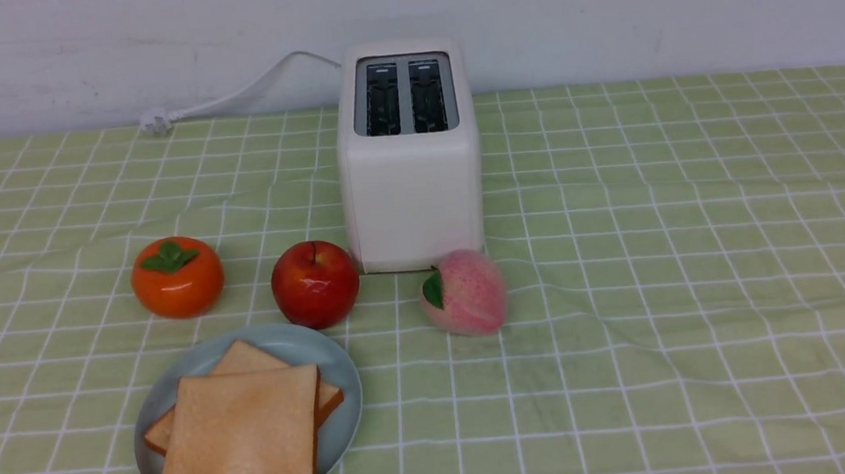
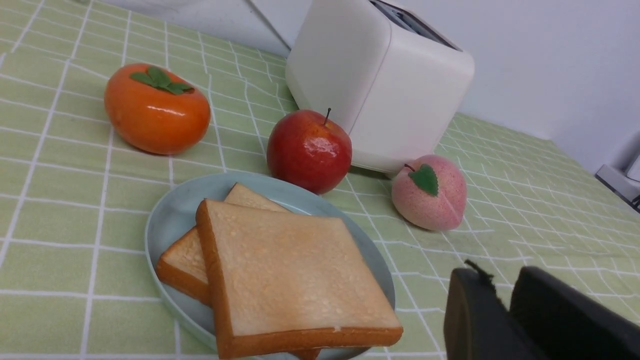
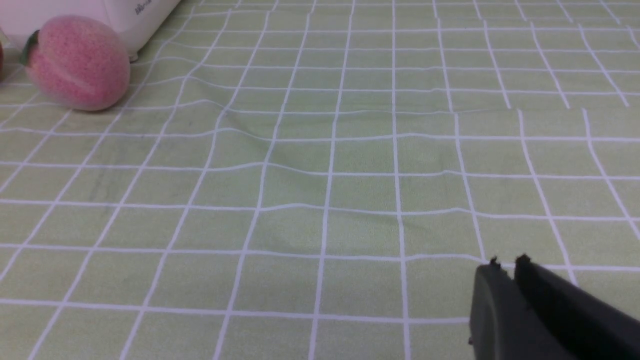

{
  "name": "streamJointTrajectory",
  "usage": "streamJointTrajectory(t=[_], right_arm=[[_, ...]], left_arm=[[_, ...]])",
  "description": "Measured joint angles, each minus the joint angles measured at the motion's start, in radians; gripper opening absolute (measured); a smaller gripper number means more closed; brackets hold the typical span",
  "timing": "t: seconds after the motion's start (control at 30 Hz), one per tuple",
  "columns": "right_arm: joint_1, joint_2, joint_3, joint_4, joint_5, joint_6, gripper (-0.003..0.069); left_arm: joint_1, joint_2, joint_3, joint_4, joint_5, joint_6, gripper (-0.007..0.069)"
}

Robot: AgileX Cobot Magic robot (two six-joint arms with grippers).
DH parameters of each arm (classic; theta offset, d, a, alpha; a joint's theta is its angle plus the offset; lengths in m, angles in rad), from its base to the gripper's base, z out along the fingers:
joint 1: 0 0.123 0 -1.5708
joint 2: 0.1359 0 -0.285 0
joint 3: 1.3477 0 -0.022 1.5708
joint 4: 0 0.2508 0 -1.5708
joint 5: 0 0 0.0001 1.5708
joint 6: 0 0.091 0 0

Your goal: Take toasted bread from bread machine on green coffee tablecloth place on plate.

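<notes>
1. You see the two slices of toasted bread point(image 1: 243, 436) lying on the plate point(image 1: 338, 371), one on top of the other. The upper slice reaches over the near rim of the plate.
2. The bread machine point(image 1: 412, 183) stands at the back of the green coffee tablecloth point(image 1: 709, 277), and both of its slots look empty.
3. A persimmon point(image 1: 176, 278), an apple point(image 1: 315, 283) and a peach point(image 1: 464, 292) lie in a row between the bread machine and the plate. The apple is just beside the far rim of the plate.
4. Your left gripper point(image 2: 502, 305) is near the plate, on its left side. Its fingers stand almost together with only a narrow gap, and they hold nothing.
5. Your right gripper point(image 3: 506, 267) is above bare cloth, well apart from the peach. Its fingers are also nearly closed and hold nothing.
</notes>
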Motion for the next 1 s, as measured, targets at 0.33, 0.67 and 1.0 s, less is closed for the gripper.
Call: streamJointTrajectory(t=[0.33,0.67,1.0], right_arm=[[0.000,0.000,0.000,0.000,0.000,0.001,0.0067],[0.000,0.000,0.000,0.000,0.000,0.001,0.0082],[0.000,0.000,0.000,0.000,0.000,0.001,0.0095]], left_arm=[[0.000,0.000,0.000,0.000,-0.047,0.000,0.0123],[0.000,0.000,0.000,0.000,0.015,0.071,-0.0013],[0.000,0.000,-0.022,0.429,0.042,-0.256,-0.0013]])
